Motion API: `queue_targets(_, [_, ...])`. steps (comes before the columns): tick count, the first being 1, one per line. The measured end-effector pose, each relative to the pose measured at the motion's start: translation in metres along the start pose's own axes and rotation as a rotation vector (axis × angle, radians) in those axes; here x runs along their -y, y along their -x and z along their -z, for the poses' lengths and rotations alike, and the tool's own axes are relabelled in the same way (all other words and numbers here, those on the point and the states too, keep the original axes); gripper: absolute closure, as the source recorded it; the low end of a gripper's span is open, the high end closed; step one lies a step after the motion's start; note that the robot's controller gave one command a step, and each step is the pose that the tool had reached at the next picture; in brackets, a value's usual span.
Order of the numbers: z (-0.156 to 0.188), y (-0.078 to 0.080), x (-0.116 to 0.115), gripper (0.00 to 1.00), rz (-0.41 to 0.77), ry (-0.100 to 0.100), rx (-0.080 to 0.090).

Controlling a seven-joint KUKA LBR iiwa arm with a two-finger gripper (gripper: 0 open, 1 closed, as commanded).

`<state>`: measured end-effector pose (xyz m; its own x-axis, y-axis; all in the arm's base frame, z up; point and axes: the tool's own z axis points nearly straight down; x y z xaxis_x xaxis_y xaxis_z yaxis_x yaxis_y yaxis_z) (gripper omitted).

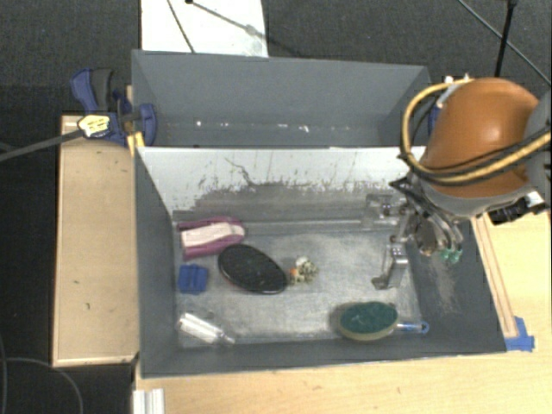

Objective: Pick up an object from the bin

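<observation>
Jaws hung right of frame near the green oval pad (367, 321); I couldn't tell if apart or together.

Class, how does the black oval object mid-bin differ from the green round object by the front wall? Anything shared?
The black oval object is plain dark; the green round object has a pale rim. The black one lies slanted; the green one lies level. A blue stub juts from the green one's right; the black one has none. Both lie flat on the bin floor.
</observation>
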<state>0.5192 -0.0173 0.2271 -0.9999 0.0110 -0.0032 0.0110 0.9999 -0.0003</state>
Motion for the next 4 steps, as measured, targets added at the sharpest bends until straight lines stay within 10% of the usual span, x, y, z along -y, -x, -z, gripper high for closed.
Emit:
queue_targets(1, [-0.11, -0.042, 0.033, 0.0, 0.176, 0.002, -0.009])
queue_targets(2, [-0.157, -0.036, 0.015, 0.0, 0.227, 0.0, 0.012])
queue_targets(3, [-0.156, -0.031, 0.072, 0.0, 0.255, -0.002, 0.007])
queue_targets(4, [-0.156, -0.031, 0.069, 1.0, 0.26, 0.0, 0.005])
